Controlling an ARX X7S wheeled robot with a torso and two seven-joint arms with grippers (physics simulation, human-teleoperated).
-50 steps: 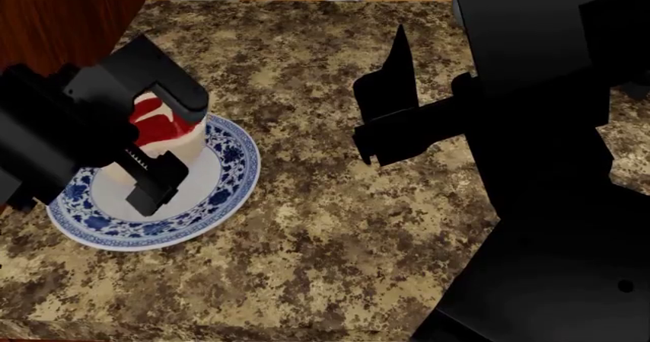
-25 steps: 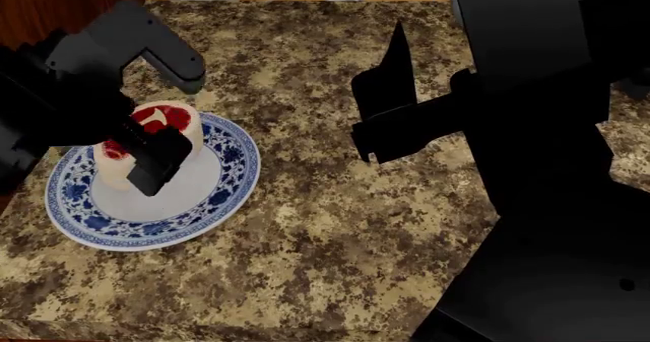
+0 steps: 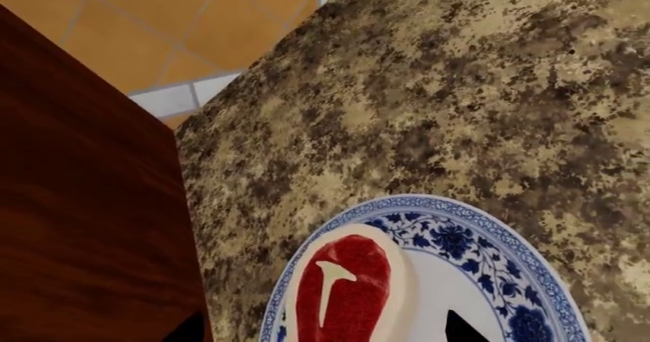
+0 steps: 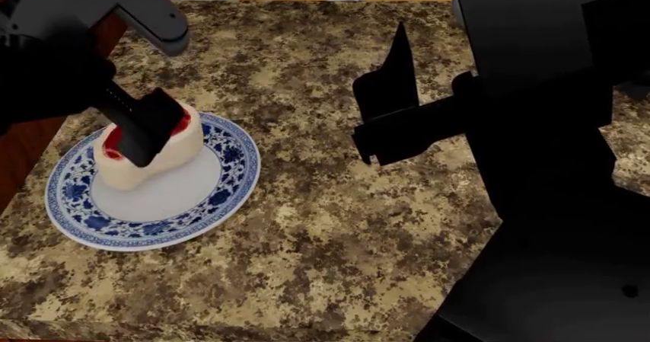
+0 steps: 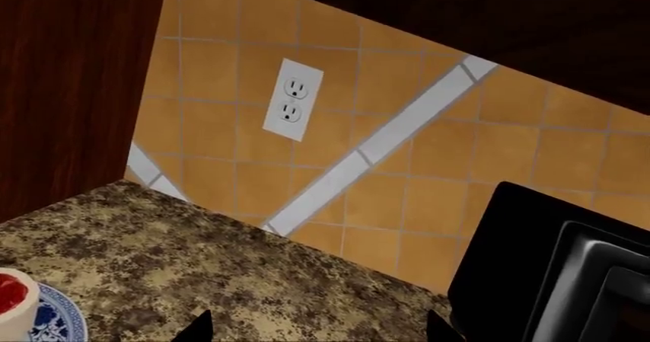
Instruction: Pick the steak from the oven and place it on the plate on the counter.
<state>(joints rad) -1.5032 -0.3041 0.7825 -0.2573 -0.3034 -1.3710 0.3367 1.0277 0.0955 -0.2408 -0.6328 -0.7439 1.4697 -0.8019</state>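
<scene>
Left pincer (image 4: 142, 83) hangs released just above the steak (image 4: 142, 155), its fingers spread and touching nothing. That steak lies on the plate (image 4: 218, 197), toward its rim, on the bench (image 4: 336, 228). Right pincer (image 4: 391, 98) hovers well apart; it is released.

This is a kitchen in a home. There is a speckled stone counter (image 4: 336, 228) with red-brown wood cabinets (image 3: 81, 205) beside it. The wall (image 5: 406, 167) has orange tiles and a white power socket (image 5: 292, 100). A steak (image 4: 142, 155) sits on a blue-and-white plate (image 4: 218, 193)
</scene>
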